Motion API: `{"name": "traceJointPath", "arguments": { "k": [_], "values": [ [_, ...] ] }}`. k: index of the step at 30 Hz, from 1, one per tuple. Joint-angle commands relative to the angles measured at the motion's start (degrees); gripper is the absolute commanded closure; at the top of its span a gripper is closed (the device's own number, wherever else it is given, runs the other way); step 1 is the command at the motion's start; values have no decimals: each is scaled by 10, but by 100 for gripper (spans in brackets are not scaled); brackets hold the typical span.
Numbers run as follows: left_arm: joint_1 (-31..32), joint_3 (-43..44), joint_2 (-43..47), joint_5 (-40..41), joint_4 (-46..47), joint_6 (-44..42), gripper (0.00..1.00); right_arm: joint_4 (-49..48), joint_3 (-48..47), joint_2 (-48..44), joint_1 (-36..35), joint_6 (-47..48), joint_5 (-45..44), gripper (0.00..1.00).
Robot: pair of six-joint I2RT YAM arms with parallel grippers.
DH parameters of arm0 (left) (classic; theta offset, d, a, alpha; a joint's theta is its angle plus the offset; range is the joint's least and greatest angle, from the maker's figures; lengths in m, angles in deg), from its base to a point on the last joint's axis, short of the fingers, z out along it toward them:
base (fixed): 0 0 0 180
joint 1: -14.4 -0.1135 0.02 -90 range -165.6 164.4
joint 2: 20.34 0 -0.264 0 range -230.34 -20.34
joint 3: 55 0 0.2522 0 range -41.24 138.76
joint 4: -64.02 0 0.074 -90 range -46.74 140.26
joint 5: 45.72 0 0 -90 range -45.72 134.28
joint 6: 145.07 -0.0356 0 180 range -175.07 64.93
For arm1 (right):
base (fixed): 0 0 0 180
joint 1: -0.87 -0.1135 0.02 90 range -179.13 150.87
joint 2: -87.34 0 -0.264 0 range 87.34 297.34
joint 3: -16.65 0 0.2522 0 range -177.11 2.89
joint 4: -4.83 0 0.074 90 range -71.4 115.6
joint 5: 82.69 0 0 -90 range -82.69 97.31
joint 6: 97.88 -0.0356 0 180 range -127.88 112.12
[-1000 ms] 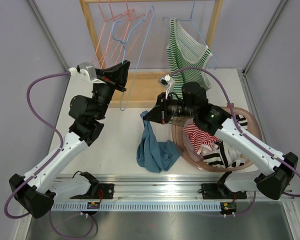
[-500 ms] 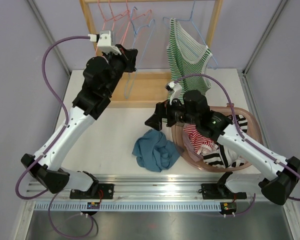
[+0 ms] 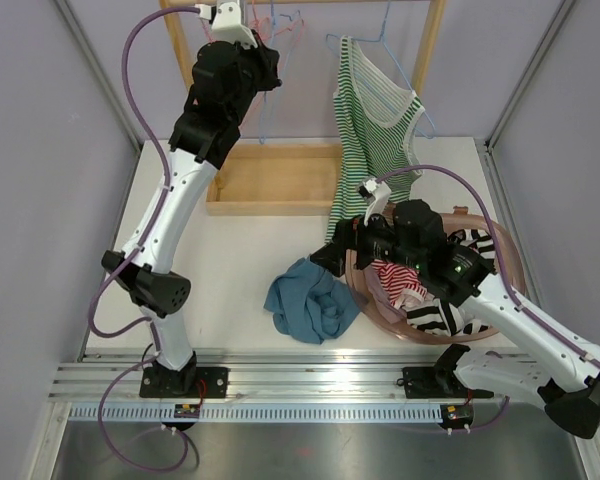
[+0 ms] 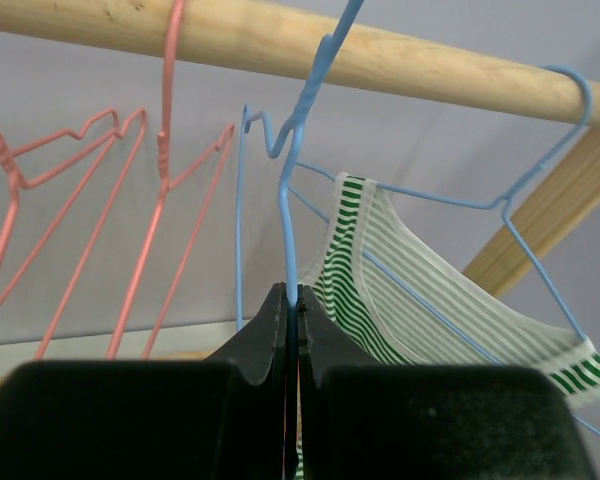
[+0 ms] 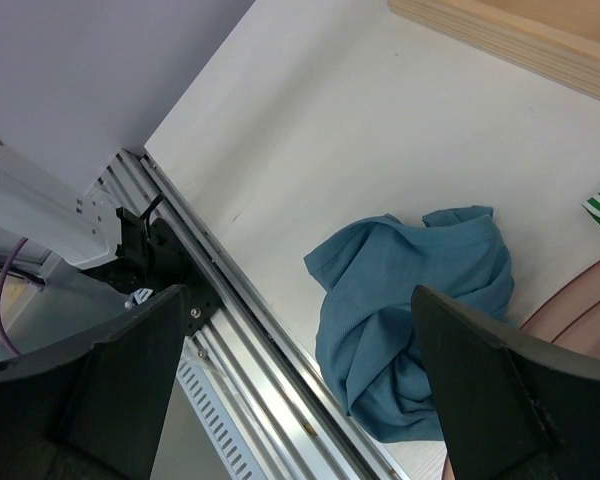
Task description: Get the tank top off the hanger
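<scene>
A teal tank top lies crumpled on the table, also in the right wrist view. My right gripper hovers just above and right of it, open and empty. My left gripper is raised to the wooden rail, shut on the wire of an empty blue hanger whose hook is at the rail. A green-and-white striped tank top hangs on a second blue hanger to the right.
Pink hangers hang left of the held one. The rack's wooden base sits at the back of the table. A clear pink basket of striped clothes stands under my right arm. The metal rail runs along the near edge.
My right gripper opened and let the teal tank top drop into a heap, then drew back right. My left arm moved the empty blue hanger over to the rail.
</scene>
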Motion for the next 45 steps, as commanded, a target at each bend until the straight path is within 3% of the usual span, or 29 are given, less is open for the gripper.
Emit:
{"name": "traceJointPath", "arguments": {
  "k": [1, 12, 14, 16, 23, 25, 26, 27, 35, 45],
  "values": [
    [-19, 64, -47, -4, -15, -7, 100, 11, -10, -14, -3, 7, -18, 0],
    [-37, 116, -97, -35, -9, 20, 98, 2, 20, -3, -3, -3, -13, 1],
    [-37, 98, -81, -40, -8, 24, 82, 9, 18, 6, -3, 2, -15, 1],
    [-37, 68, -67, -48, -2, 25, 79, 22, 12, 23, -3, 9, -25, 1],
    [-37, -18, 21, -88, 8, 37, 47, 52, 8, 98, -16, 16, -74, 1],
    [-37, -40, 55, -100, 13, 43, 24, 57, 7, 129, -28, 15, -103, 1],
    [-37, -63, 69, -108, 16, 47, 7, 56, 6, 153, -41, 16, -113, 0],
    [-37, -75, 78, -120, 24, 52, 1, 57, 4, 165, -46, 15, -131, 0],
    [-37, -158, 183, -187, 36, 70, 1, 47, -5, 274, -95, 12, -198, 1],
    [-37, -316, 345, -184, 81, 66, 1, 49, -45, 383, -148, 15, -246, 1]
  ]
}}
